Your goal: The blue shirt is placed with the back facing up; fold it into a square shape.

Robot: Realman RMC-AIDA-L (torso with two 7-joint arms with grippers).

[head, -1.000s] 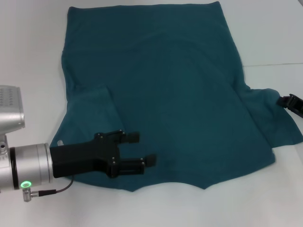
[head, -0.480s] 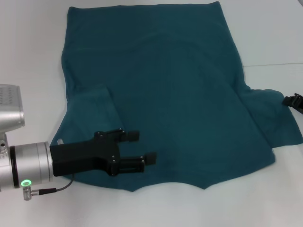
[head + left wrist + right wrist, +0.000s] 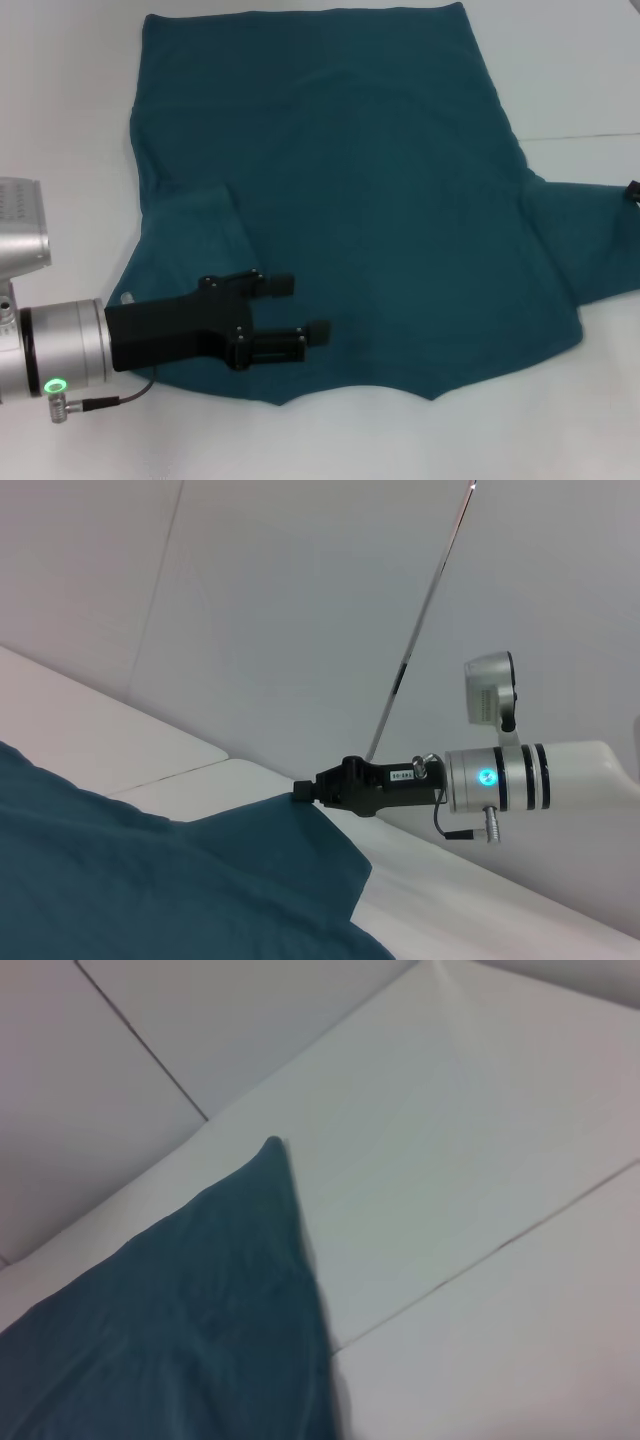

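While my left tool [image 3: 302,311] hovers low over the near left part of the blue shirt [image 3: 350,200], its two black fingers are spread apart with nothing between them. The shirt lies flat on the white surface [image 3: 60,120], plain side up, and I can read no lettering on it. Its left sleeve is folded in over the body just beside my left tool; the right sleeve stretches out toward the right edge. There my right tool [image 3: 305,792] meets the sleeve tip, which is drawn into a point, with the tool's fingers closed on it. A thin seam crosses the surface on the right.
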